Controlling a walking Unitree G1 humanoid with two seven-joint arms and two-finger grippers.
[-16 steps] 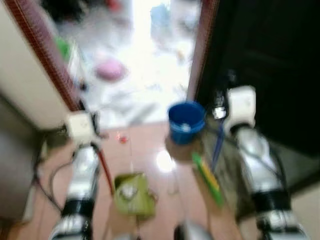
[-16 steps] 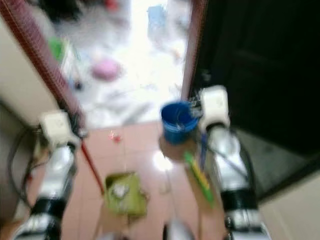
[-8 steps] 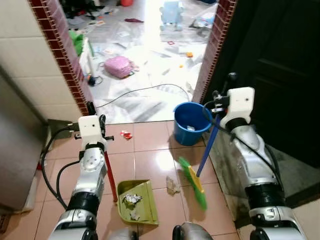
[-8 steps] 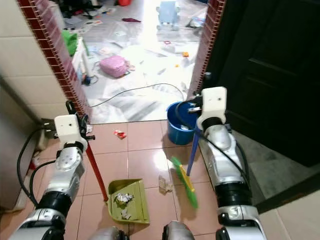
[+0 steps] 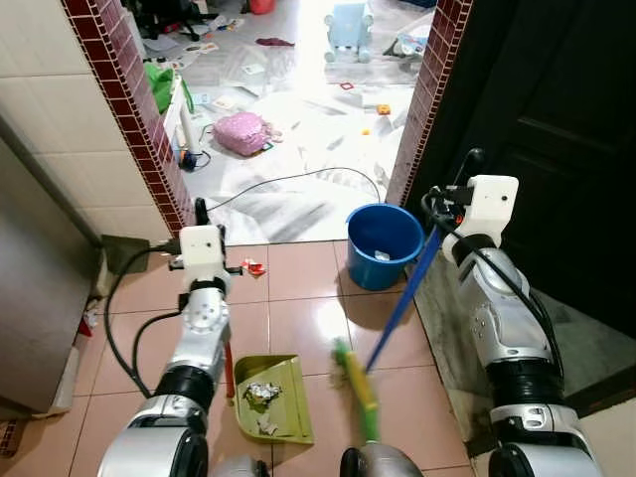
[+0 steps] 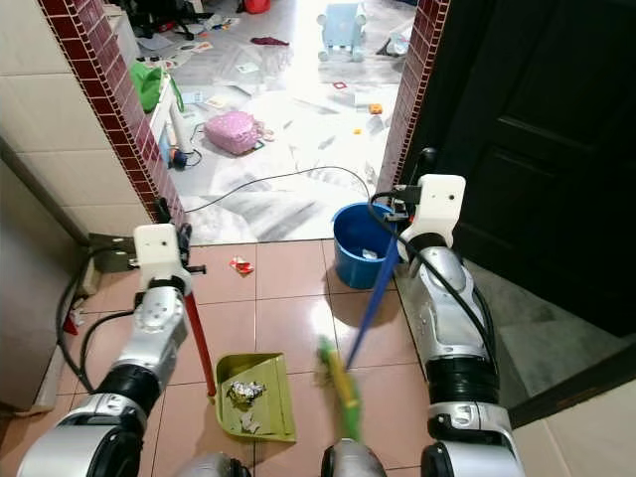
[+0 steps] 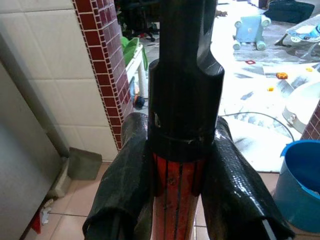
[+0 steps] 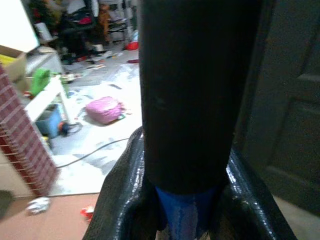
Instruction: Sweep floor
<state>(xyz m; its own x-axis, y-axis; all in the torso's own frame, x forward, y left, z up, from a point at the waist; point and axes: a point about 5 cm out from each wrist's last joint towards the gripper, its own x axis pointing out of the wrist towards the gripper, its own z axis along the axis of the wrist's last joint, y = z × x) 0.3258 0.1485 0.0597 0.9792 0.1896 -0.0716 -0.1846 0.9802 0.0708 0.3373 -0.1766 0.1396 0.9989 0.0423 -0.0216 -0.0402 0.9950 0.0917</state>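
A green dustpan [image 5: 271, 399] lies on the pink tiled floor with crumpled paper scraps in it. Its red handle [image 5: 228, 369] rises to my left gripper [image 5: 199, 248], which is shut on the handle; the left wrist view has the red shaft [image 7: 176, 195] clamped between both black fingers. My right gripper [image 5: 459, 204] is shut on the blue broom handle [image 5: 402, 300]. The green and yellow broom head [image 5: 357, 388] is blurred, low beside the dustpan's right edge. A scrap of litter [image 5: 342, 366] sits at the broom head. A small red wrapper [image 5: 251, 266] lies near the doorway.
A blue bucket [image 5: 386, 244] stands at the doorway threshold. Red brick door jambs [image 5: 149, 139] frame a bright room with a pink bag [image 5: 244, 132], a black cable [image 5: 298, 181] and scattered litter. A dark door [image 5: 556, 139] is on the right, a grey cabinet [image 5: 30, 288] on the left.
The broom head has swung left across the tiles toward the dustpan and is now blurred. The camera has steadied and shifted slightly. The dustpan stays in place.
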